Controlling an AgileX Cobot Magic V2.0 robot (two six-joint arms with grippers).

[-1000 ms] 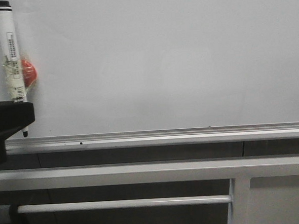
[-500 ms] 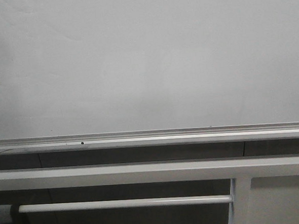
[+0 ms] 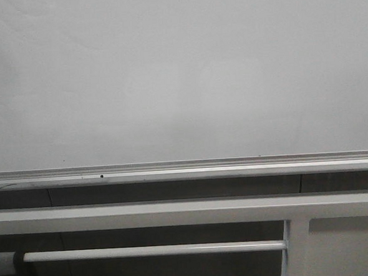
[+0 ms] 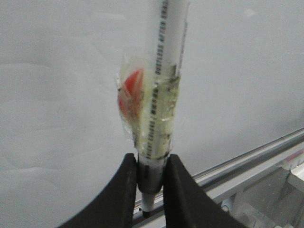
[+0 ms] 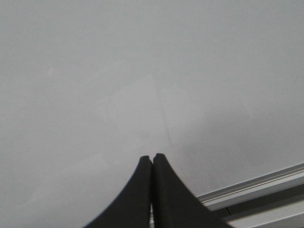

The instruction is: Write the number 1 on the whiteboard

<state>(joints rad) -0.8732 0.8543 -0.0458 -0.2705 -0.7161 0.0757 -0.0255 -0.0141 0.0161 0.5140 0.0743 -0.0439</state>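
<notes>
Still blank whiteboard (image 3: 180, 75); left gripper (image 4: 151, 183) pinches marker (image 4: 161, 95) near its tip, right gripper (image 5: 152, 161) closed, seemingly empty. Marker could tilt when pressed, smearing the stroke.

Front camera facing the whiteboard (image 3: 180, 75) squarely; both wrist cameras close, sharing it.

Below the silver rail (image 3: 186, 170) runs a dark gap (image 3: 175, 190), split by thin vertical seams near its left and right ends. Under the gap, a grey frame bar (image 3: 145, 214) spans the full width of the front view. A thinner grey rod (image 3: 153, 250) lies below the bar, joining an upright post (image 3: 297, 250) right of centre. Behind the rod, dark shadow. Right of the post, a pale grey panel (image 3: 350, 253). Lighting is soft, even, and dim, with no sharp shadows.
</notes>
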